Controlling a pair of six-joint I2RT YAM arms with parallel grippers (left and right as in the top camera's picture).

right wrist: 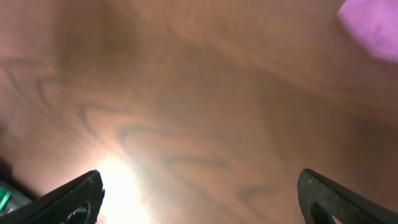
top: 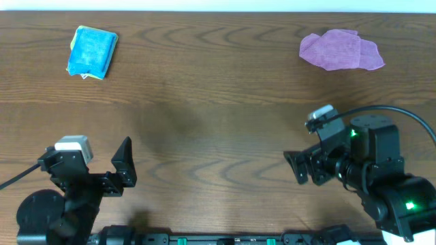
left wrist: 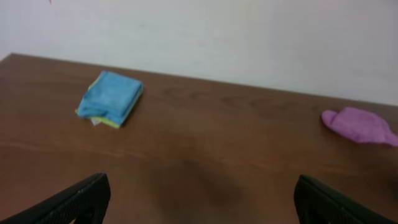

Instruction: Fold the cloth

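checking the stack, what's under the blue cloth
The blue cloth lies on a light green cloth; only its edge shows along one side. The rest is covered.

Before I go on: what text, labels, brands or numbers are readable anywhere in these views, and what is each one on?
No text can be read in any view.
White tag at the edge of the blue cloth: too small and blurred to read.
Purple cloth: no print visible.
Table: wood grain only.
Green lights: plain glow, no characters.
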